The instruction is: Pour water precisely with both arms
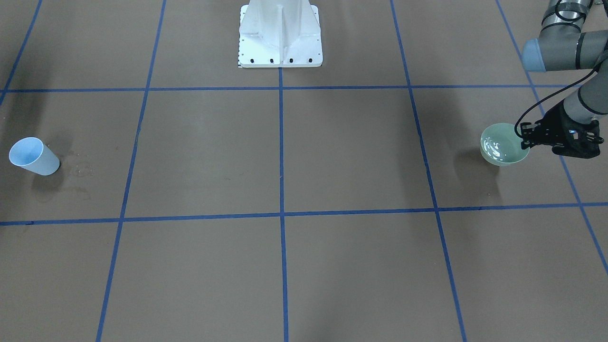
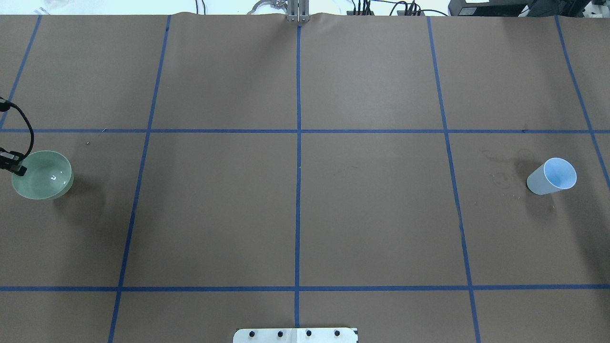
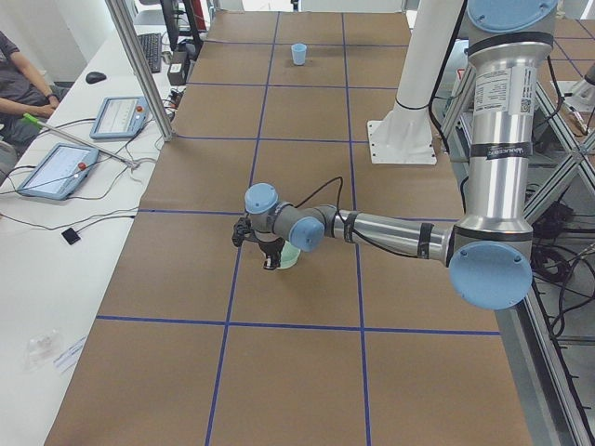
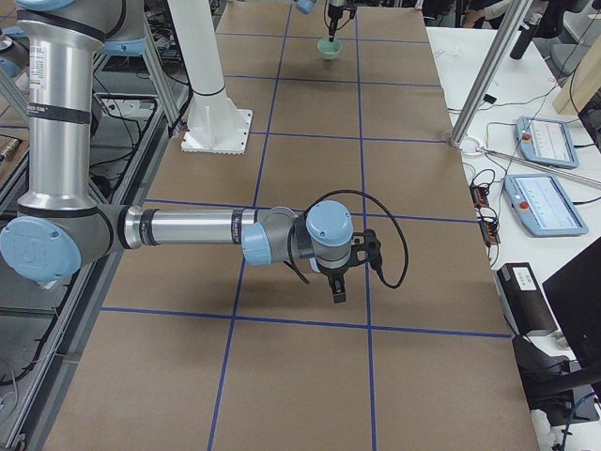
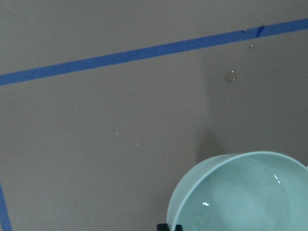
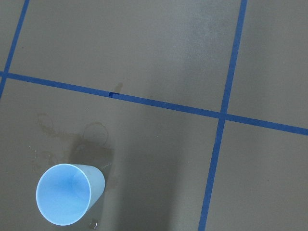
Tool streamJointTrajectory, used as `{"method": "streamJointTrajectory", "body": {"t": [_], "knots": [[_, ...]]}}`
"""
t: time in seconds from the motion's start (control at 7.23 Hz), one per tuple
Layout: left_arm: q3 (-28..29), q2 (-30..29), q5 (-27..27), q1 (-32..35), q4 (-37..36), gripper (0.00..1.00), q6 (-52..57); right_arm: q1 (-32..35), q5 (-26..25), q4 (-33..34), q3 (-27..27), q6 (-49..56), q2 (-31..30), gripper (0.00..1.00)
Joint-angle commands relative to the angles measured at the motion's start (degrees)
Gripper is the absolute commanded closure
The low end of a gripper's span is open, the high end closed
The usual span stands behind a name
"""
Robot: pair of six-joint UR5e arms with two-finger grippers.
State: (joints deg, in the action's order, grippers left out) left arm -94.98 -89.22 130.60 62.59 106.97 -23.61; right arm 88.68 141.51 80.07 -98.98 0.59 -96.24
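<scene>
A pale green bowl (image 1: 503,144) stands level at the table's end on my left; it also shows in the overhead view (image 2: 43,175). The water (image 1: 491,148) glints inside it, and in the left wrist view (image 5: 240,202). My left gripper (image 1: 525,137) comes down on the bowl's rim and is shut on it. I cannot tell whether the bowl touches the table. A light blue cup (image 2: 553,176) stands upright at the opposite end, below my right wrist camera (image 6: 67,195). My right gripper (image 4: 336,287) hovers above the table; whether it is open or shut I cannot tell.
The white pedestal base (image 1: 280,35) stands at the robot's side of the table. Dried rings and droplets (image 6: 96,134) mark the paper beside the cup. A drop (image 5: 230,76) lies near the bowl. Tablets (image 3: 56,167) and an operator are on a side bench.
</scene>
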Motion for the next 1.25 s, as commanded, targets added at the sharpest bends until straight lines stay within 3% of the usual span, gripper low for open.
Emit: {"method": "streamJointTrajectory", "body": {"t": [0.0, 0.14, 0.28, 0.42, 0.55, 0.83, 1.11], "knots": [[0.9, -0.6, 0.0, -0.2, 0.1, 1.00, -0.2, 0.0, 0.0, 0.0, 0.1, -0.1, 0.0, 0.01], [0.9, -0.6, 0.0, -0.3, 0.1, 0.92, -0.5, 0.0, 0.0, 0.0, 0.2, -0.1, 0.0, 0.01], [0.9, -0.6, 0.0, -0.3, 0.1, 0.62, -0.5, 0.0, 0.0, 0.0, 0.2, -0.1, 0.1, 0.01], [0.9, -0.7, 0.0, -0.3, 0.1, 0.16, -0.5, 0.0, 0.0, 0.0, 0.2, -0.1, 0.1, 0.01], [0.2, -0.7, 0.0, -0.2, 0.0, 0.01, -0.6, 0.0, 0.0, 0.0, 0.2, -0.1, 0.1, 0.01], [-2.6, -0.5, 2.4, 0.5, -0.4, 0.01, -0.7, 0.0, 0.0, 0.0, 0.2, -0.1, 0.3, 0.01], [-10.5, 1.1, 3.9, 6.5, -2.3, 0.01, -0.7, -0.1, -0.1, 0.0, 0.0, -0.1, 1.5, 0.01]]}}
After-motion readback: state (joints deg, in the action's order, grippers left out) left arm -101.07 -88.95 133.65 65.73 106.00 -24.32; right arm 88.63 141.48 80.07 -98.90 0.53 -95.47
